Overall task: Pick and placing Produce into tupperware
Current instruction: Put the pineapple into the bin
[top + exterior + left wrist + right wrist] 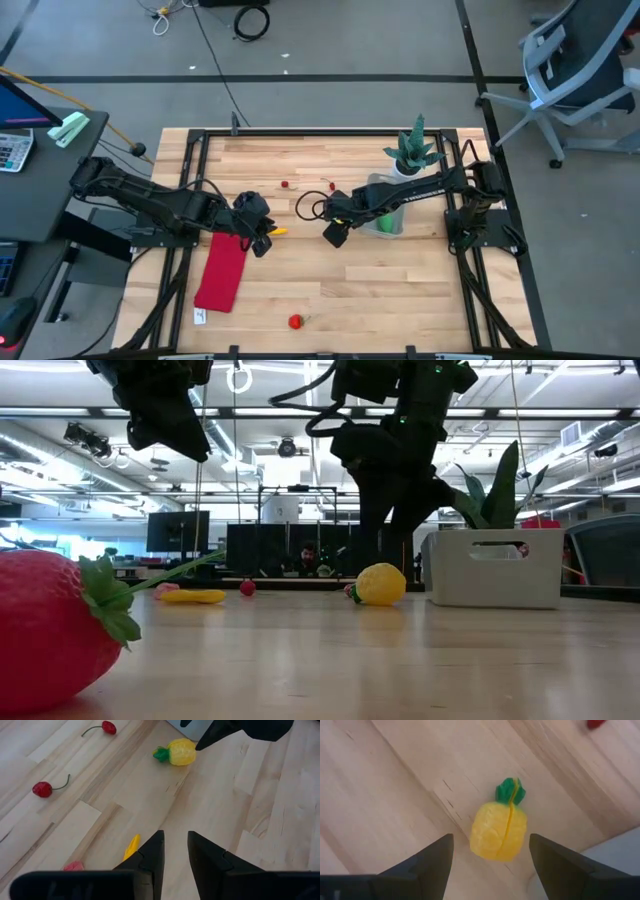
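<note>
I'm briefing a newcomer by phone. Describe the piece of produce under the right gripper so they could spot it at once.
Start at the translucent tupperware beside the spiky plant in a white pot on the table's right side. Just off its left edge, under the open right gripper, lies the toy pineapple. It is the only plump yellow piece with a green leafy tuft; the cherries nearby are small and red.

The left arm reaches from the table's left edge toward the middle, its gripper [262,240] held above the surface with fingers [152,855] slightly parted and nothing between them. The right arm stretches in from the right edge, its gripper [334,235] near the table's centre, pointing down, fingers [432,860] spread wide and empty.
</note>
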Controlling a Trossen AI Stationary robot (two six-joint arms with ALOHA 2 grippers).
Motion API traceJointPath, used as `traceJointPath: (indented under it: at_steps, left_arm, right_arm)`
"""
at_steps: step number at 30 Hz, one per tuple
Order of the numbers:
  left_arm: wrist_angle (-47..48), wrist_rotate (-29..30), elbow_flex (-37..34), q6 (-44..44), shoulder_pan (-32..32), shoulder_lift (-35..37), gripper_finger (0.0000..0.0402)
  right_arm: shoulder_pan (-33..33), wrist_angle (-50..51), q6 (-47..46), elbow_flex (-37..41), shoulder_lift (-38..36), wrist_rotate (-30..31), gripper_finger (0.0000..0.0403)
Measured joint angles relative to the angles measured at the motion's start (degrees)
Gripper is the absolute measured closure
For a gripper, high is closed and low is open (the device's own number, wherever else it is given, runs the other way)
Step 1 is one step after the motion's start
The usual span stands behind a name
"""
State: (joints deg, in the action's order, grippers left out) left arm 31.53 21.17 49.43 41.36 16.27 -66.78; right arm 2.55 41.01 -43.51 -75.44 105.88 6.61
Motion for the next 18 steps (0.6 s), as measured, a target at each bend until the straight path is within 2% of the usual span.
traceJointPath:
  at_steps: [10,18]
  left_arm:
    - [-0.1,0.0,0.0,0.0,0.0,0.0,0.0308]
    - [0.0,0.0,0.0,-0.1,0.0,0.0,0.0314]
  right_arm:
    - [-0.1,1.2,3.3,-0.2,6.3,-1.4,0.0134]
    - [-0.8,0.7,4.7,0.2,5.2,0.4,0.0134]
